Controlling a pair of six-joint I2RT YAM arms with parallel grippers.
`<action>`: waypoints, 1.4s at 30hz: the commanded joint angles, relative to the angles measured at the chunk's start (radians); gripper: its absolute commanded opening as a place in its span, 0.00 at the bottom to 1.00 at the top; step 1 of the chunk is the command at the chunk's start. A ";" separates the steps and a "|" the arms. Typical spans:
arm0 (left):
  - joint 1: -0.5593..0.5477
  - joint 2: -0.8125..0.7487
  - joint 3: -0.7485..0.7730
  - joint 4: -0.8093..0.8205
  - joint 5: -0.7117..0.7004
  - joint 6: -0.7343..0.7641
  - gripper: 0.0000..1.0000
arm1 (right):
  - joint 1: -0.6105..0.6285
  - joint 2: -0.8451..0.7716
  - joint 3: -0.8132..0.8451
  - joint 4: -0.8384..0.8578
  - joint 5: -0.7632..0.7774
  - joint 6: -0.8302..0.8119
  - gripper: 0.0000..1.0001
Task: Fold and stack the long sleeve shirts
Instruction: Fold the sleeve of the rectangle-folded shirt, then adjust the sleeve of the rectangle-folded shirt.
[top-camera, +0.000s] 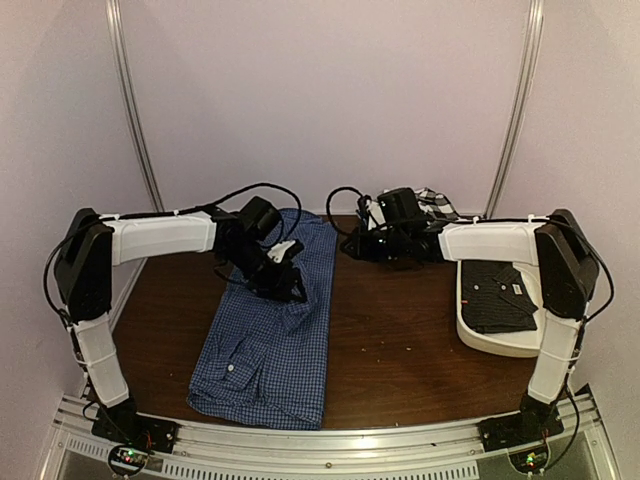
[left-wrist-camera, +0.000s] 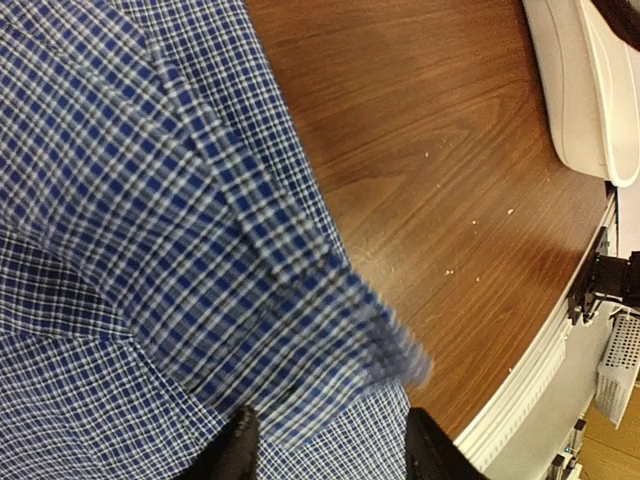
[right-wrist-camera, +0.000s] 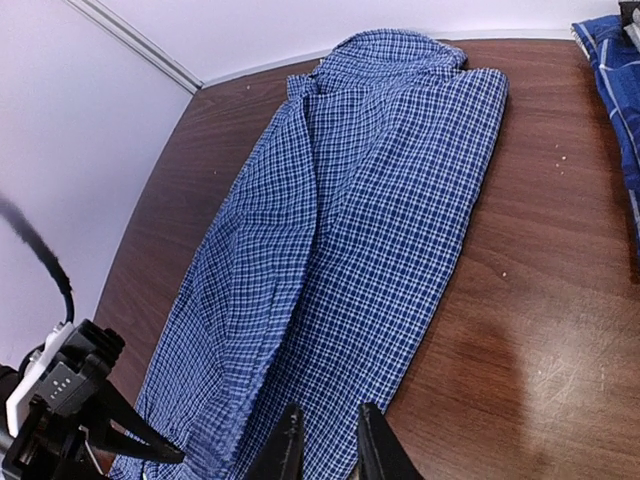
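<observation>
The blue-and-white fine-check shirt (top-camera: 268, 345) lies lengthwise on the brown table, left of centre. My left gripper (top-camera: 283, 280) hovers over its upper half, jaws half open. In the left wrist view a blurred sleeve (left-wrist-camera: 290, 290) lies across the shirt ahead of the open gripper (left-wrist-camera: 335, 450). My right gripper (top-camera: 368, 240) is at the back centre, beside the shirt's far right corner. In the right wrist view its jaws (right-wrist-camera: 328, 445) stand narrowly apart over the shirt's edge (right-wrist-camera: 380, 250), holding nothing. A dark shirt (top-camera: 497, 295) lies folded in the white tub. A black-and-white check shirt (top-camera: 432, 198) lies behind the right arm.
The white plastic tub (top-camera: 480, 335) stands at the right edge of the table and also shows in the left wrist view (left-wrist-camera: 575, 90). A bit of blue cloth (right-wrist-camera: 610, 80) shows at the right edge of the right wrist view. A metal rail (top-camera: 330, 440) runs along the near edge.
</observation>
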 joint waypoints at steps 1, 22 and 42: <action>0.000 -0.050 -0.004 0.059 -0.091 -0.066 0.57 | 0.056 -0.003 -0.017 -0.044 0.003 -0.078 0.23; 0.245 -0.282 -0.337 0.218 -0.144 -0.269 0.58 | 0.389 0.198 0.142 -0.332 0.357 -0.378 0.47; 0.274 -0.293 -0.376 0.225 -0.127 -0.234 0.57 | 0.440 0.328 0.296 -0.453 0.491 -0.390 0.31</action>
